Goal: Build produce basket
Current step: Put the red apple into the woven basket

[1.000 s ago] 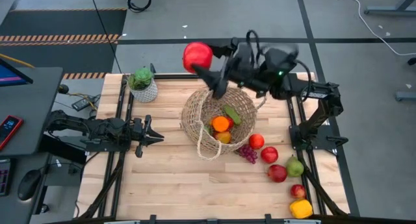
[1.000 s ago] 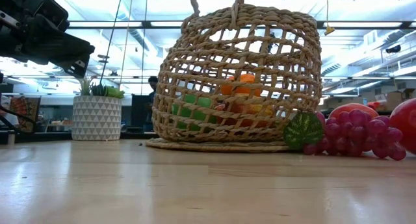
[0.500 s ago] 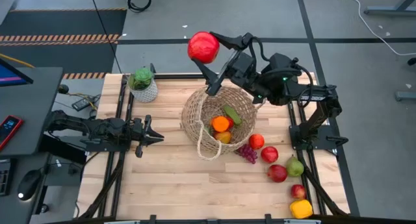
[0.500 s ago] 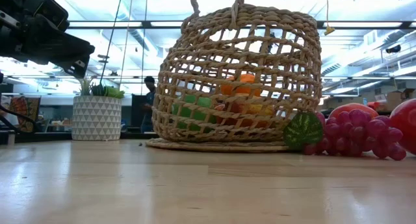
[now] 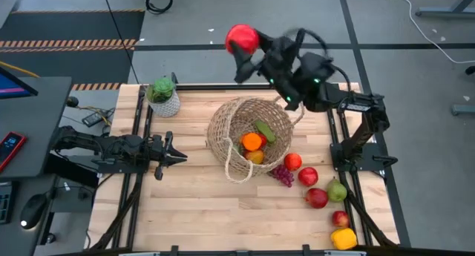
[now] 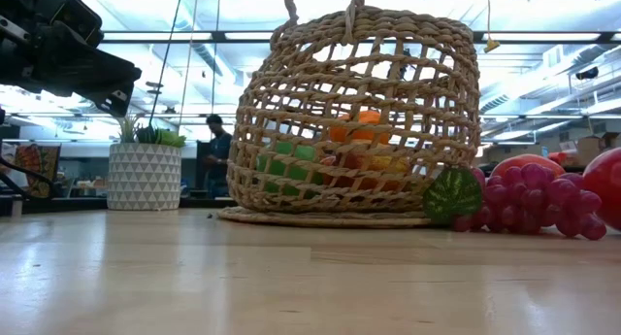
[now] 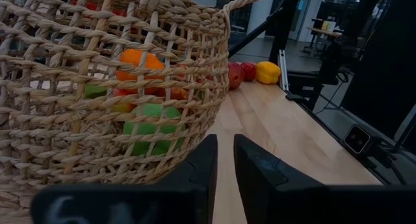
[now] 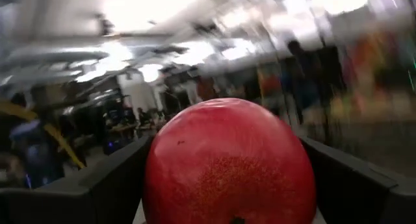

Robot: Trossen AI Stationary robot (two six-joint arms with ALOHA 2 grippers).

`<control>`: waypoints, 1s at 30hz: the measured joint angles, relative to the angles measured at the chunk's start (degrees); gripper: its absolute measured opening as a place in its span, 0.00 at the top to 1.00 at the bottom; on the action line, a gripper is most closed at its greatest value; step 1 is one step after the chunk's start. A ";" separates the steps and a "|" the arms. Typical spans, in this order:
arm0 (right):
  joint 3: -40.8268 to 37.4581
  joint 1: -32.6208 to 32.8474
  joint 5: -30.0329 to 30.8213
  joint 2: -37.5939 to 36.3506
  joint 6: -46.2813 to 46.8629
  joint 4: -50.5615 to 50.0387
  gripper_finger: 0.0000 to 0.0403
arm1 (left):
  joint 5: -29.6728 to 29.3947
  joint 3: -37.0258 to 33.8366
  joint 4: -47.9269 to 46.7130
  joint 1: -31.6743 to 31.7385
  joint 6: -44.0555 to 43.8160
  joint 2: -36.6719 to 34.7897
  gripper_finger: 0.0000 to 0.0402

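Note:
The tan wicker basket (image 5: 223, 126) stands mid-table on its base, also in the low view (image 6: 359, 112) and the left wrist view (image 7: 97, 87). It holds an orange (image 5: 252, 141) and green produce (image 5: 265, 130). My right gripper (image 5: 243, 47) is raised over the table's far edge, behind the basket, shut on a red apple (image 5: 242, 38). My left gripper (image 5: 178, 158) waits part open and empty left of the basket, pointing at it (image 7: 225, 159). Grapes (image 5: 283, 174), red apples (image 5: 307, 176), a green fruit (image 5: 337, 190) and a yellow pepper (image 5: 343, 238) lie on the table at the right. My right gripper pinches the red apple between its two fingers (image 8: 110, 185), one on each opposite side of it (image 8: 156, 178). The fingers come from the table's right side, pointing toward the far left. The apple is lifted clear, high above the table's far edge.
A small white pot with a green plant (image 5: 163, 96) stands at the far left corner. Bare wood (image 5: 200, 211) lies in front of the basket. A person (image 6: 215, 155) stands in the room beyond the table.
My right gripper has carried the red apple toward the table's far edge and a little to the right, away from above the basket's far rim, still shut on it. The basket and the other produce have stayed in place.

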 joint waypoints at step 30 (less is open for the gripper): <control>-0.02 -6.57 -51.16 -3.77 59.31 -23.19 0.07 | 0.00 0.00 0.00 -0.01 0.00 0.00 0.86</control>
